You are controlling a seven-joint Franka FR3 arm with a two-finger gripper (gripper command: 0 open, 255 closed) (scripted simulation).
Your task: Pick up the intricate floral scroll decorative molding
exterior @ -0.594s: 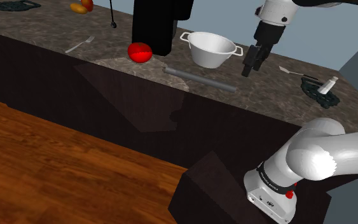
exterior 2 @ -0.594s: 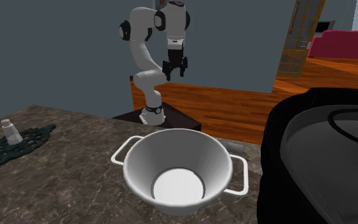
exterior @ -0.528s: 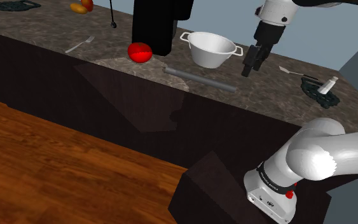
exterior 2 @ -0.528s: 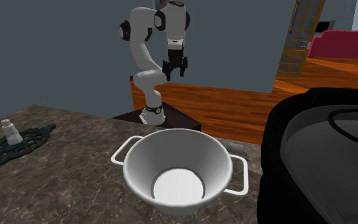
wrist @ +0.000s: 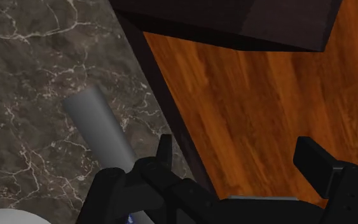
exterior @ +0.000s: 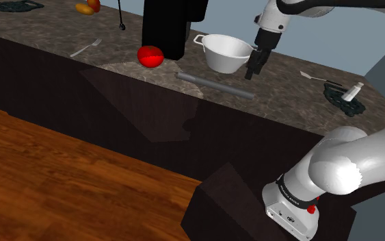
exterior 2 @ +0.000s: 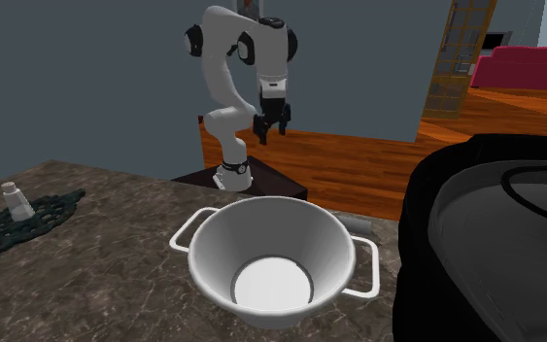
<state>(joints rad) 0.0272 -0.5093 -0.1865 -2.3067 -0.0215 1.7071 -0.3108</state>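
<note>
Dark scroll molding (exterior 2: 48, 214) partly off-frame.

I see the white arm (exterior: 341, 168) rising from its base, folding at the elbow and reaching out high, with the wrist bent so the hand points steeply down. The black end effector (exterior: 253, 70) hangs at the tip. In the wrist view its two fingers (wrist: 320, 168) stand spread apart, gripping nothing.

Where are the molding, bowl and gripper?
molding (exterior 2: 38, 220): second exterior view, middle of its scrollwork.
bowl (exterior 2: 261, 233): second exterior view, inner wall.
gripper (exterior: 251, 75): shoulder view, midway between its open fingertips.
</note>
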